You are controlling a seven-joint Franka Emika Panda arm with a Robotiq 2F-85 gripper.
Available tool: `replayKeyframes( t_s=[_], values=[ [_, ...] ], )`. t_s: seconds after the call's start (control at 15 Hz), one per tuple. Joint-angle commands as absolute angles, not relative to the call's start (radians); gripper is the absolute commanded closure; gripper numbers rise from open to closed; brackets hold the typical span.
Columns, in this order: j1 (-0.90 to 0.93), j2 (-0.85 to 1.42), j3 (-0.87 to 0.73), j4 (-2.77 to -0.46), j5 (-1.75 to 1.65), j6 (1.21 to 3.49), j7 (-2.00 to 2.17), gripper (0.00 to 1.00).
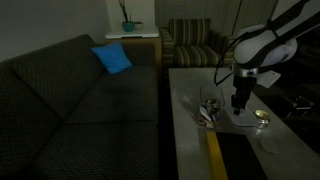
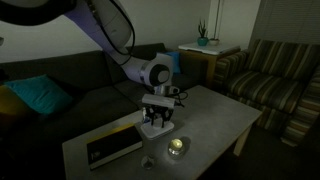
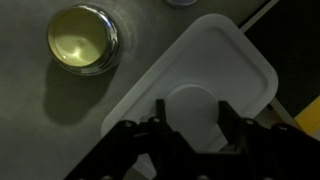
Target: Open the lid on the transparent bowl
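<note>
**Gripper set over the lid, lift made**

In an exterior view the gripper (image 1: 238, 102) hangs straight down over the bench (image 1: 188, 135). We take the pale patch directly beneath it for the lid (image 1: 241, 117). The small gold tin (image 1: 262, 118) sits at 3 o'clock from that patch, near but apart. A dark book (image 1: 215, 155) with a yellow edge lies at 7 o'clock. This picture is too dim for us to tell how the jaws stand.

In an exterior view from another side, the gripper (image 2: 157, 122) is low over the bench (image 2: 215, 110). The gold tin (image 2: 177, 147) is at 5 o'clock from it and the book (image 2: 112, 145) at 8 o'clock. The white lid shows under the gripper here.

In the wrist view the lid (image 3: 215, 60) fills the right half as a white rounded square lying level. The gold tin (image 3: 83, 38) is at 10 o'clock from it, apart. The gripper (image 3: 192, 120) comes in from 6 o'clock. Its fingers (image 3: 160, 118) are spread apart, one on each side of a round raised knob (image 3: 190, 100) at the lid's middle. The pads hold the knob.

We judge that the approach and lining-up are done. What is left is to set the lid aside.
</note>
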State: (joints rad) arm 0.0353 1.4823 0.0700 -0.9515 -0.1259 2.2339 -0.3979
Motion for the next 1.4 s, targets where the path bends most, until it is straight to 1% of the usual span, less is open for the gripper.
replayKeyframes(
  t_s=[0.0, 0.27, 0.33, 0.73, 0.93, 1.33],
  values=[
    [0.037, 1.481, 0.068, -0.942, -0.123, 2.229, -0.399, 0.46],
    [0.038, 1.479, 0.068, -0.933, -0.123, 2.224, -0.399, 0.46],
    [0.052, 1.468, 0.058, -0.954, -0.14, 2.25, -0.386, 0.71],
    [0.063, 1.479, 0.039, -0.94, -0.15, 2.273, -0.382, 0.71],
    [0.037, 1.479, 0.039, -0.939, -0.136, 2.258, -0.375, 0.71],
    [-0.033, 1.48, 0.088, -0.974, -0.084, 2.186, -0.424, 0.71]
  ],
)
